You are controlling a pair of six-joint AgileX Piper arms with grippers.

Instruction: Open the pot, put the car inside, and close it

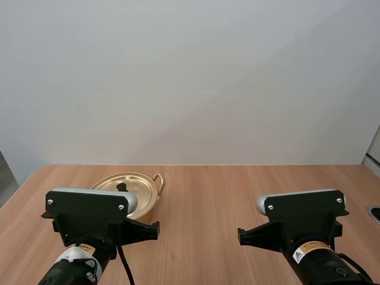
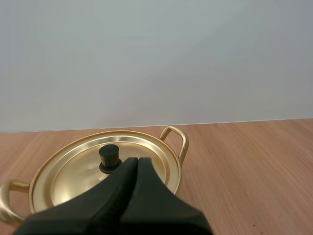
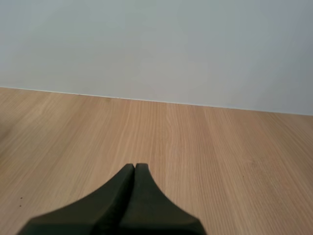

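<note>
Pot (image 1: 145, 195) of gold colour stands on the wooden desk (image 1: 225, 196), on the left side, just in front of our left arm (image 1: 89, 209). The lid (image 2: 73, 174) lies on it and closes it, and the black knob (image 2: 109, 156) stands upright in the middle of the lid. One loop handle (image 2: 177, 141) shows at the far right side of the pot, and a second handle (image 2: 9, 195) at the near left side. Our left claw (image 2: 137, 161) has its two black fingers pressed together as one dark wedge, holding nothing. Its tip is near the knob, over the near side of the lid, and we cannot tell if it touches. Our right claw (image 3: 134, 167) is also pressed together on nothing, over bare desk, well apart from the pot.
</note>
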